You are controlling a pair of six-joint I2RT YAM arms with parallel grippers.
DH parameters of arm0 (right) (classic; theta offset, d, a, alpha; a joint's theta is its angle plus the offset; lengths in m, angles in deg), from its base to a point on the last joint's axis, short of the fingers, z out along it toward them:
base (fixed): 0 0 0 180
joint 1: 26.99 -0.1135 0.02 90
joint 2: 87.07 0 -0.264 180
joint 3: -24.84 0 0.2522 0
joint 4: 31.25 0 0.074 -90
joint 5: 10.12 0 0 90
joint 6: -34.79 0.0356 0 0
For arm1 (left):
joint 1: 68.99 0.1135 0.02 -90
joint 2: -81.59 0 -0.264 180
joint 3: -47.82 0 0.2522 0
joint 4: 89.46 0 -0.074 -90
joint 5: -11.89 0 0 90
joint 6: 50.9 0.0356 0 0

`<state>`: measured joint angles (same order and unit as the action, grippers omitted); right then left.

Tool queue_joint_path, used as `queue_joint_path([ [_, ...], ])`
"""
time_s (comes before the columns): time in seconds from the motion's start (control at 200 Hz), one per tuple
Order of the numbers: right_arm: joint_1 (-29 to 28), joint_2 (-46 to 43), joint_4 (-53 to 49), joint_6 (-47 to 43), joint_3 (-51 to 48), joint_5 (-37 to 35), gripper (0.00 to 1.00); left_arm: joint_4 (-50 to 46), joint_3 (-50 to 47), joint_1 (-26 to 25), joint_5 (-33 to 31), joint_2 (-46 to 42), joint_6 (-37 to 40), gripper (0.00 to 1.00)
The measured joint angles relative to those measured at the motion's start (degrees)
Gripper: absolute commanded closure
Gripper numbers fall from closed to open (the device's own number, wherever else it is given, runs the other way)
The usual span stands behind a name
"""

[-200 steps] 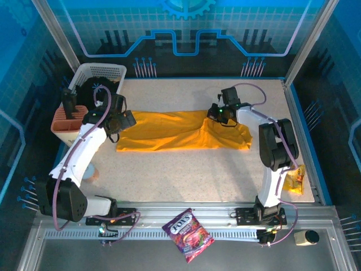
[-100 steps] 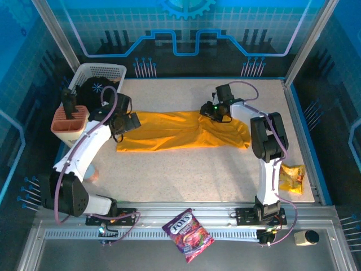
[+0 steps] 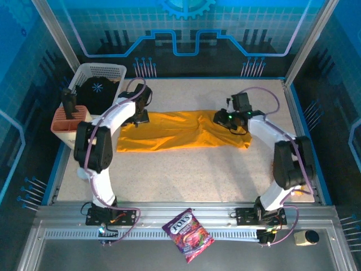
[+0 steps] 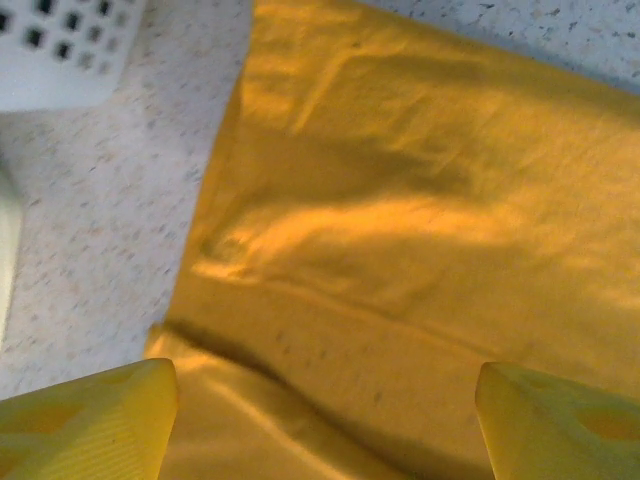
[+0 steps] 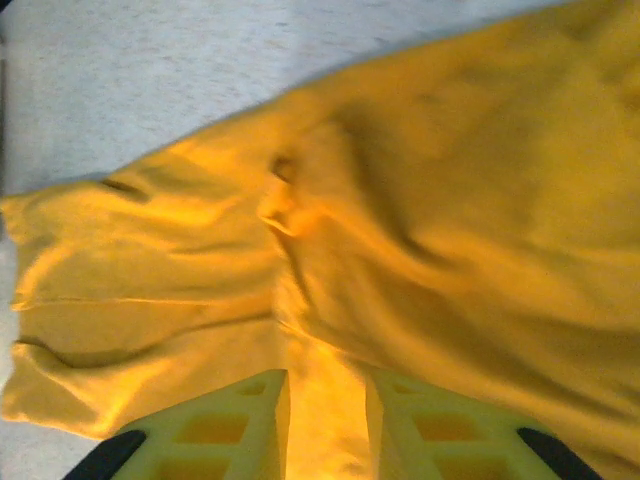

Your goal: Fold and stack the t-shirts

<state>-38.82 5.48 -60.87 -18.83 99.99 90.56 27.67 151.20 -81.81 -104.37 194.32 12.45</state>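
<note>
Swinging farther in, my left end effector (image 4: 322,415) is hovering spread over the left end of the t-shirt (image 3: 169,131); my right end effector (image 5: 327,418) is hovering partly open over its cloth. I'm mid-fold, the strip lying across the far tabletop (image 3: 186,169), and I'm judging that a left-edge grasp comes next.

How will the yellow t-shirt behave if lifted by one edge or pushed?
The t-shirt probably droops limply: it lies flat with soft creases. Likely light, since the fabric looks thin. Pushed, it would likely bunch rather than slide whole.
</note>
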Motion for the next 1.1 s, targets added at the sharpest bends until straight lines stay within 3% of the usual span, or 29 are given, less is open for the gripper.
queue_joint_path([
  [0.24, 7.8, -5.3, -2.8, -1.9, -10.1, -2.8, 0.93, -0.6, 6.3, 0.0, -0.5, 9.7, 0.2, 0.24],
  [0.515, 8.5, 6.6, -3.3, -2.8, -8.1, -1.8, 1.0, -0.3, 0.5, -0.1, 0.0, 9.5, 0.0, 0.24],
  [0.831, 10.4, 18.6, -10.6, -6.9, 10.0, -4.0, 1.0, 0.3, -7.8, -3.9, 0.0, 4.5, -0.9, 0.28],
  [1.096, 12.4, 35.1, -20.0, -13.4, 37.2, -5.1, 1.0, 1.5, -16.3, -11.9, 0.5, -1.0, -5.8, 0.27],
])
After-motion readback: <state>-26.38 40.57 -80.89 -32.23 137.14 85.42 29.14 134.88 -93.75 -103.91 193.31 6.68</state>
